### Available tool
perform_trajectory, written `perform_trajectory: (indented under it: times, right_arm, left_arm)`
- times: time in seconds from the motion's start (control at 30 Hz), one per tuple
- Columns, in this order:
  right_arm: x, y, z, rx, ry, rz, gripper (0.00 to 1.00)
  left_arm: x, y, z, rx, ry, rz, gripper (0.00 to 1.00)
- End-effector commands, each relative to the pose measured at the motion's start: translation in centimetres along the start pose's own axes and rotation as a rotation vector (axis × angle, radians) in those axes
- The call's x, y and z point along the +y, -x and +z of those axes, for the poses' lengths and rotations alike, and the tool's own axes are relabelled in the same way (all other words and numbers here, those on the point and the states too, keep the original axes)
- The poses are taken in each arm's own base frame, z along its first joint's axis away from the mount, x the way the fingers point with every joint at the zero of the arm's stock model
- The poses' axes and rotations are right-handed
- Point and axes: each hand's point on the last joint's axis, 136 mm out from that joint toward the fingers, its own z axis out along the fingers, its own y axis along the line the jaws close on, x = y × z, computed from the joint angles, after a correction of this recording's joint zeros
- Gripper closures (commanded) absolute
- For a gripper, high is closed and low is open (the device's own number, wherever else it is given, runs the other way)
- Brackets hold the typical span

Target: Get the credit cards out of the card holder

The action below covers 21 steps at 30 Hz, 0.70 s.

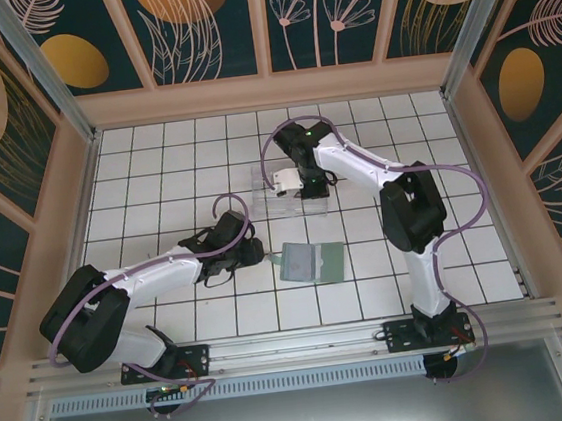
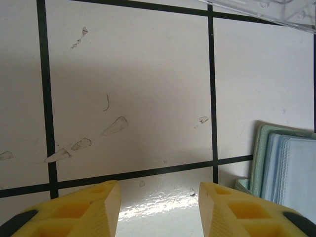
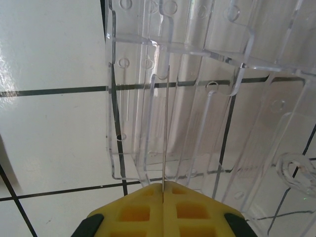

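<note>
The top view places the open card holder (image 1: 311, 261) on the tiled table (image 1: 155, 163), just beside the left gripper (image 1: 255, 251), and the right gripper (image 1: 283, 182) at the clear tray (image 1: 309, 189). The wrist views add the jaw states: left released with nothing between, right clenched on a thin card before the tray's slots.

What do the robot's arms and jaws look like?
Both the left arm and the right arm have white tube-shaped links with chunky black joints. A thin purple cable loops along each one. The jaws are bright yellow blocky wedges with square hollows.
</note>
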Motion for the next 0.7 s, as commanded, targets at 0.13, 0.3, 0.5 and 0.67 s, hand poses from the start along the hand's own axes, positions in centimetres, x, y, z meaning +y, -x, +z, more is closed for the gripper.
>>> perform_trajectory:
  times: [0.13,0.3,0.5,0.67]
  right_arm:
    - [0.0,0.1,1.0,0.034,-0.003,-0.024,1.0]
    - [-1.3,1.2,0.7,0.03,-0.058,-0.03,0.84]
    - [-2.8,1.4,-0.7,0.028,-0.137,-0.019,0.73]
    - [-5.0,0.2,-1.4,0.069,-0.257,0.011,0.72]
  left_arm:
    - [0.3,0.1,-0.2,-0.004,-0.004,0.011,0.54]
    - [0.6,0.0,-0.4,-0.01,-0.002,0.002,0.54]
    - [0.6,0.0,-0.4,-0.013,-0.005,-0.003,0.53]
    - [0.4,0.1,-0.5,-0.015,-0.007,-0.002,0.53]
